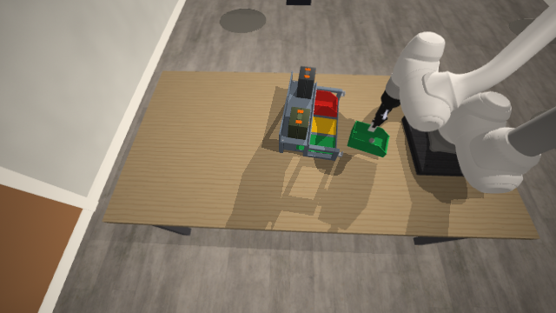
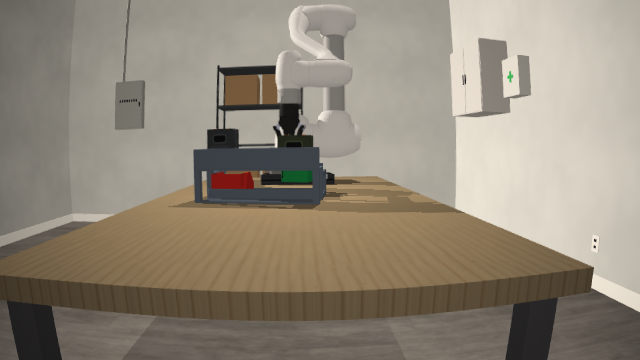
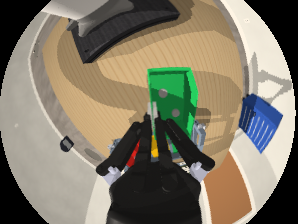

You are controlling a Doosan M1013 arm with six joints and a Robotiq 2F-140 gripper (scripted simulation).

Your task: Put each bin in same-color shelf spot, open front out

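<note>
The green bin (image 1: 368, 139) is held above the table just right of the grey shelf (image 1: 310, 122), tilted, with two small grey parts inside. My gripper (image 1: 377, 123) is shut on the thin edge of the bin's wall from above. In the wrist view the fingertips (image 3: 154, 123) pinch the left wall of the green bin (image 3: 173, 99). The green mark (image 1: 322, 140) is the nearest spot of the shelf. A yellow spot (image 1: 323, 126) is in the middle and a red bin (image 1: 326, 103) sits at the far end. From the exterior view the green bin (image 2: 296, 176) shows behind the shelf (image 2: 257, 175).
Two dark boxes (image 1: 306, 83) (image 1: 299, 123) with orange marks stand on the shelf's top board. The arm's black base plate (image 1: 430, 148) lies on the table right of the bin.
</note>
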